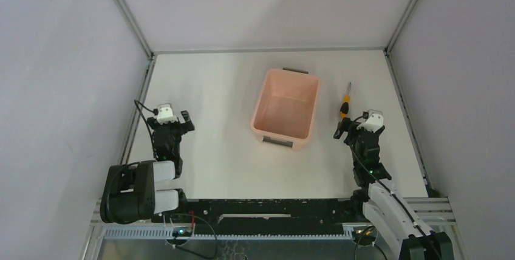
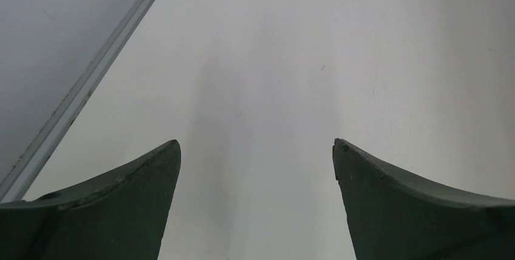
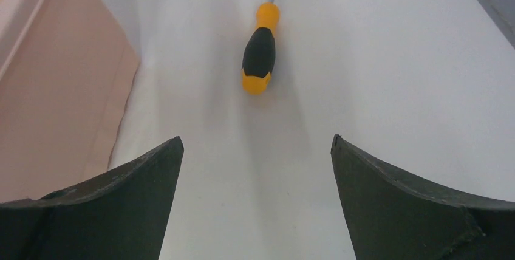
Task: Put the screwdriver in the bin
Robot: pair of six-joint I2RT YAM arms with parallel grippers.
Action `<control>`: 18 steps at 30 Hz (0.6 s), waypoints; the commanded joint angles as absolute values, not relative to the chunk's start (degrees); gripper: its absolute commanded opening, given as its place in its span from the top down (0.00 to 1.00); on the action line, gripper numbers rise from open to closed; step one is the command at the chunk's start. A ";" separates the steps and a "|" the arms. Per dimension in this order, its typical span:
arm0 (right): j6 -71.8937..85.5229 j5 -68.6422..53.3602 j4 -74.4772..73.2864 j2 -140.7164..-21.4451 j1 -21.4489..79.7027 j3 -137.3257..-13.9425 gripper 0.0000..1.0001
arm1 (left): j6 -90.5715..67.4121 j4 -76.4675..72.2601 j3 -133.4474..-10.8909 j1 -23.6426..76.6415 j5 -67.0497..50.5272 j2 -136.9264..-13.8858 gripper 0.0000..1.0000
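The screwdriver, orange-yellow and black handle with a thin grey shaft pointing away, lies on the white table just right of the bin. The pale pink bin stands upright and empty at the table's middle. My right gripper is open and empty, just short of the handle's near end; in the right wrist view the screwdriver lies ahead between the jaw lines, the bin wall at left. My left gripper is open and empty over bare table at the left, also in the left wrist view.
Grey enclosure walls with metal frame rails border the table on the left, right and back. The rail also shows in the left wrist view. The arm bases and a black cable rail run along the near edge.
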State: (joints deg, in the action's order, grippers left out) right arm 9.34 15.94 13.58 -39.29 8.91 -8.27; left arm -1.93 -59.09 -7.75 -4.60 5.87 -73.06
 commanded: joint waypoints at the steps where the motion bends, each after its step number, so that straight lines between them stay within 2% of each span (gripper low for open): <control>1: 11.11 19.19 16.01 -37.80 8.70 -8.83 0.00 | -0.97 -61.44 -10.53 -4.22 6.32 -71.97 0.00; 3: 12.46 20.56 13.08 -37.95 8.66 -11.57 0.00 | -0.97 -61.41 -10.58 -4.28 6.27 -71.98 0.00; 5: 13.49 22.51 6.15 -39.62 8.61 -18.41 0.00 | -0.97 -61.43 -10.57 -4.25 6.33 -71.98 0.00; 8: 11.44 19.24 -4.59 -45.24 8.61 -30.20 0.00 | -0.97 -61.44 -10.57 -4.28 6.26 -72.03 0.00; 13: 16.64 19.10 -29.45 -63.87 6.93 -53.94 0.00 | -0.97 -61.44 -10.51 -4.22 6.28 -71.95 0.00; 18: 18.18 12.36 -37.94 -83.46 3.91 -69.35 0.00 | -0.97 -61.44 -10.52 -4.27 6.28 -71.98 0.00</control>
State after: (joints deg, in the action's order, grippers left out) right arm 15.27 17.17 -22.20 -71.22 5.85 -62.26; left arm -1.93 -59.09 -7.75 -4.60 5.87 -73.06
